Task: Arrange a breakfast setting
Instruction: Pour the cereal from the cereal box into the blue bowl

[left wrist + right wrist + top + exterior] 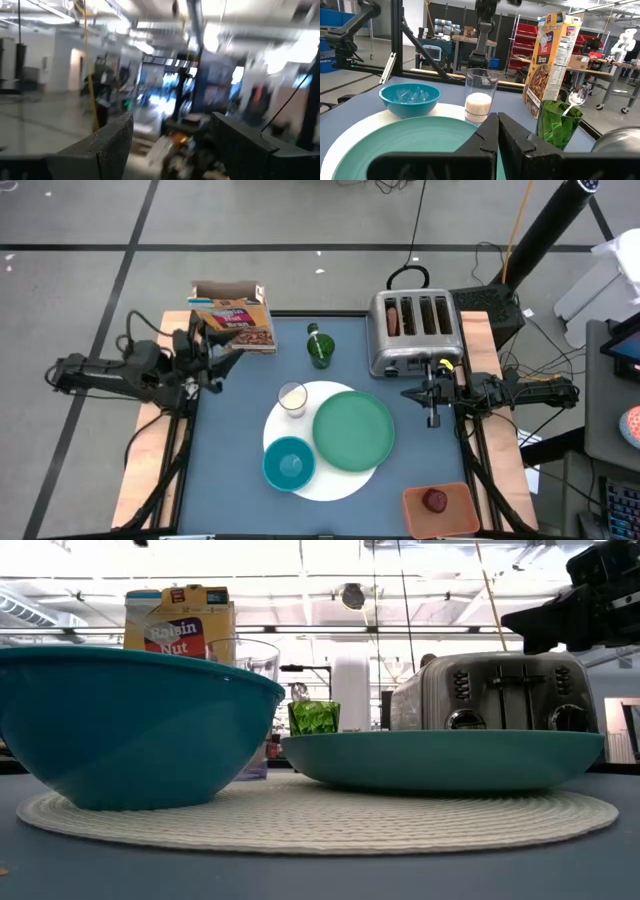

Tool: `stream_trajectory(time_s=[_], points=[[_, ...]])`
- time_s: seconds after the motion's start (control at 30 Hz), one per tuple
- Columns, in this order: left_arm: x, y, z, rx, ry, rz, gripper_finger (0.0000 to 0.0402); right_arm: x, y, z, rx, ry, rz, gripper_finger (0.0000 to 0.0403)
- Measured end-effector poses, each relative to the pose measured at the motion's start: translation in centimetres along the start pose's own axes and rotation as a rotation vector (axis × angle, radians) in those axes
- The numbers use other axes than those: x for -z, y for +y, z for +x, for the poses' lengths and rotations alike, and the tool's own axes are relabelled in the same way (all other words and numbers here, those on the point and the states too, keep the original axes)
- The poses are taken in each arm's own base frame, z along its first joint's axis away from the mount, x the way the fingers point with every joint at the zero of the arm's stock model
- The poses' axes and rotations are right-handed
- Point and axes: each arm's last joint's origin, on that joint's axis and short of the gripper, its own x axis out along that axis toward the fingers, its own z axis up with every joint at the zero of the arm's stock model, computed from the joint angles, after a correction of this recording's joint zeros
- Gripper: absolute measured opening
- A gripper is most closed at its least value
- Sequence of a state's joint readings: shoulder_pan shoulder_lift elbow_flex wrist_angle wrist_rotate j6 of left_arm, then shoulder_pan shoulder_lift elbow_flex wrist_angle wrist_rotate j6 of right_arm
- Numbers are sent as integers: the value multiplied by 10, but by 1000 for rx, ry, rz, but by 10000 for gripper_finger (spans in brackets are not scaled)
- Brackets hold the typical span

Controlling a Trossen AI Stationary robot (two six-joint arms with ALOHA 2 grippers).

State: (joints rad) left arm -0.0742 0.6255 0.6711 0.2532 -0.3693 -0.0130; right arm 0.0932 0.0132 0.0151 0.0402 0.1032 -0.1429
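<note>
Right claw [432, 420] pressed together, empty, arm level over the worktop's [240, 440] right side, just right of the smooth green plate [353, 430]. Left claw [222, 352] spread, holding nothing, beside the cardboard cereal box [237, 321] at far left. Woven white round disc [330, 485] carries the plate, glossy teal bowl [289, 463] and clear milk glass [293, 399]. Ribbed green cup [320, 350] with spoon [574, 97] stands farther back.

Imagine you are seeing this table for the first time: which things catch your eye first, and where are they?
A green plate and a smaller teal bowl sit on a large white round disc mid-table, with a small milk glass at its far edge. Behind stand a silver toaster, a green cup and a cereal box. A red fruit lies in an orange-brown tray at the near right corner.
</note>
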Motion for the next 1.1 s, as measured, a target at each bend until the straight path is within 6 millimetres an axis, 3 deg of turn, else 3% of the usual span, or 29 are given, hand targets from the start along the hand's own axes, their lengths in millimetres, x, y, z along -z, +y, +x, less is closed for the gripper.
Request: stream_trajectory(time_s=[0.23, 0.57, 0.83, 1.1], points=[[-47, 1, 33, -92, 195, 71, 269, 0, 0, 0, 0, 0, 0, 2], [-87, 15, 55, -223, 336, 122, 269, 0, 0, 0, 0, 0, 0, 2], [-98, 35, 57, -366, 504, 164, 269, 0, 0, 0, 0, 0, 0, 2], [-88, 53, 50, -374, 667, 161, 268, 0, 0, 0, 0, 1, 0, 2]])
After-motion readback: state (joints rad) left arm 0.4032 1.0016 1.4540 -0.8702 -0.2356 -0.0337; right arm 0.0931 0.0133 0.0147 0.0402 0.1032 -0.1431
